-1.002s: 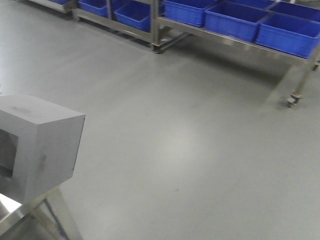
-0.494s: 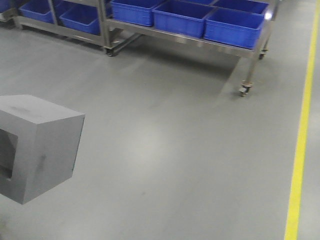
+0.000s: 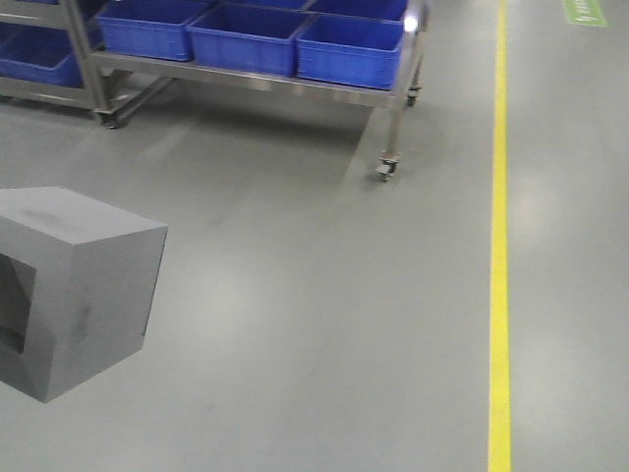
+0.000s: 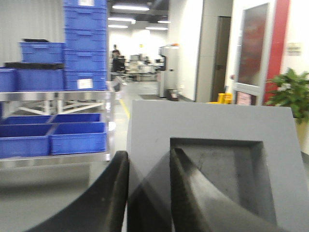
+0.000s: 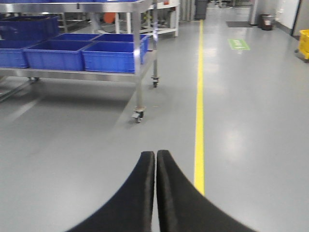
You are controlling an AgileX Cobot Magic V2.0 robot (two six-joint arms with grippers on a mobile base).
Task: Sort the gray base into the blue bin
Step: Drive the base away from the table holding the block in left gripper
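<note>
The gray base (image 3: pixel 84 285) is a matte gray block with a square recess, held in the air at the left of the front view. In the left wrist view my left gripper (image 4: pixel 147 157) is shut on the gray base (image 4: pixel 212 125), one finger outside its wall and one inside the recess. My right gripper (image 5: pixel 155 154) is shut and empty, above bare floor. Several blue bins (image 3: pixel 251 37) sit on a wheeled metal rack at the far end; they also show in the right wrist view (image 5: pixel 113 57) and the left wrist view (image 4: pixel 77 137).
The metal rack (image 3: pixel 388 108) stands on casters on a gray floor. A yellow floor line (image 3: pixel 499 256) runs along the right. In the left wrist view, stacked blue crates (image 4: pixel 84 43) rise at the left and a potted plant (image 4: pixel 292 94) stands at the right.
The front view has swung to the right: the rack of blue bins has slid left and the yellow line has come in. The gray base stays fixed in the view.
</note>
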